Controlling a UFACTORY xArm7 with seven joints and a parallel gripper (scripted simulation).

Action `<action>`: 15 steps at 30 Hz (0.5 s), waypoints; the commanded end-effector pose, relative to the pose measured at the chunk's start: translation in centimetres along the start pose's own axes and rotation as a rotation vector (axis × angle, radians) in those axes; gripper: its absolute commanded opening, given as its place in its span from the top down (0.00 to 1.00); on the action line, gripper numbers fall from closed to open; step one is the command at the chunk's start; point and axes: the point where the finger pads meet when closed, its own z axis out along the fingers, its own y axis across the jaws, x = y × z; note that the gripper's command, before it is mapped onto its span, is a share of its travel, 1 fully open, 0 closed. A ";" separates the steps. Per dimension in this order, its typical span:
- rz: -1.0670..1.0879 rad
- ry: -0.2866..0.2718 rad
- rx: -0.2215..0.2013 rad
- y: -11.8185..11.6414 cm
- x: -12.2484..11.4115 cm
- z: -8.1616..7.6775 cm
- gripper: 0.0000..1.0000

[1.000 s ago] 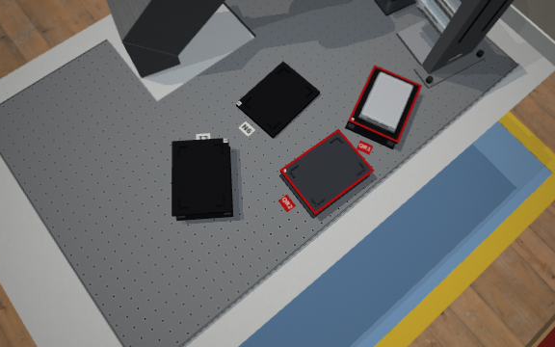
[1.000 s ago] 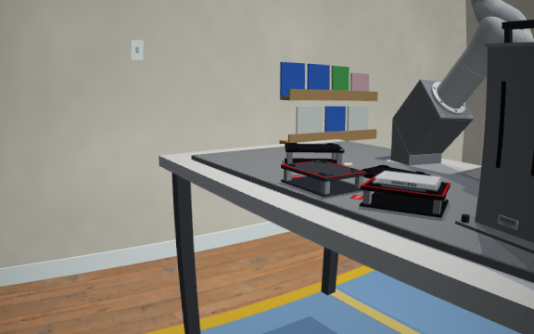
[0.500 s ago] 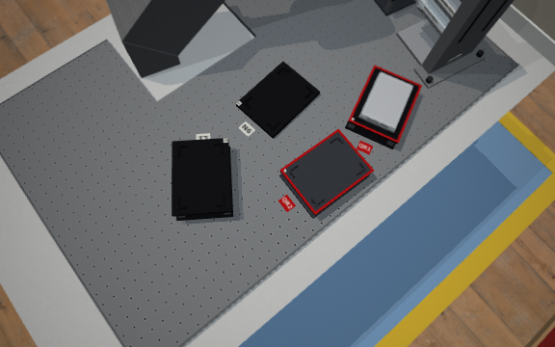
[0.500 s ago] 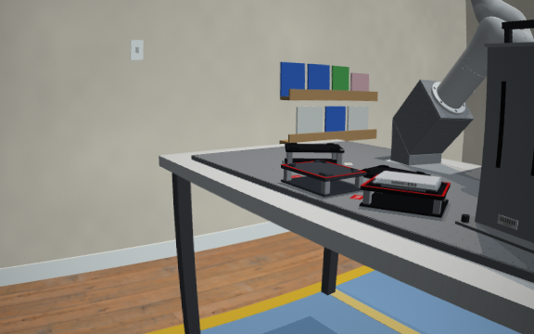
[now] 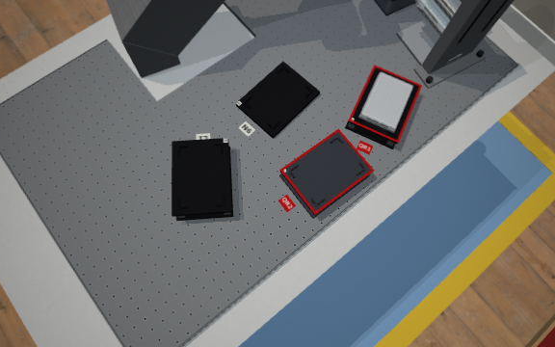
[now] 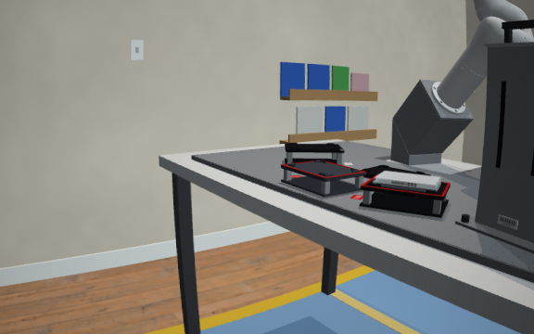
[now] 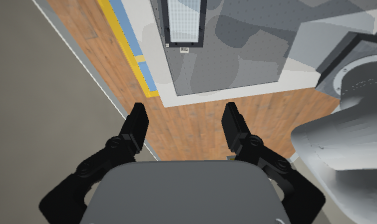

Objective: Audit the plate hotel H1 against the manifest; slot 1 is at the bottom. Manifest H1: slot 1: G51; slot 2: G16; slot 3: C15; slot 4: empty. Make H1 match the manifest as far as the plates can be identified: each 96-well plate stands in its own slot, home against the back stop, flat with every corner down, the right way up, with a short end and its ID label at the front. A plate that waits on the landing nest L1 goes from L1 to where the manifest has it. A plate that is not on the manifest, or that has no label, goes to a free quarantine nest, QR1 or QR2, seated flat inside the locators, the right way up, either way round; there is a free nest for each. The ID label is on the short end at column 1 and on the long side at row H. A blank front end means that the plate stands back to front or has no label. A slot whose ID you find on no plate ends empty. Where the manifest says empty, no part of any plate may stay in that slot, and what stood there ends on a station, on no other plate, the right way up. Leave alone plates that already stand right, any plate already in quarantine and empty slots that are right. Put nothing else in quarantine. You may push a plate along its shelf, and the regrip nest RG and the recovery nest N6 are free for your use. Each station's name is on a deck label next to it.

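Plates are partly sorted, I think. One white 96-well plate (image 5: 386,101) already lies flat in the red-edged nest QR1 (image 5: 414,108), so that job looks done. The other red nest, QR2 (image 5: 327,172), has nothing in it, and the black nest N6 (image 5: 278,98) and the black nest nearest the middle of the tabletop (image 5: 66,159) look bare too. How much is left I cannot say, because the slots of the plate hotel (image 6: 522,139) are hidden: the outside view shows only its closed side, with two long slits, and the top view shows just a slanted bit of it. The hand (image 7: 186,122) is wide open and holds nothing. It hangs out past the tabletop edge, over the wooden floor. Only the wrist view shows the hand. It also shows, far off, one more plate (image 7: 184,20) in a black nest with a small label I cannot read. The top view shows the red deck labels best. The outside view alone shows that the nests stand on little posts, that the QR1 plate has dark print on its long side, and the grey arm (image 6: 473,60) reaching up and away.
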 end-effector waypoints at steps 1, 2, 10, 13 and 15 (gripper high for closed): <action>-0.002 0.000 0.004 -0.2 2.2 -0.2 0.00; -0.002 0.000 0.004 -0.2 2.2 -0.2 0.00; -0.002 0.000 0.004 -0.2 3.5 -0.2 0.00; -0.002 0.000 0.004 -0.2 3.5 -0.2 0.00; -0.002 0.000 0.004 -0.2 3.5 -0.2 0.00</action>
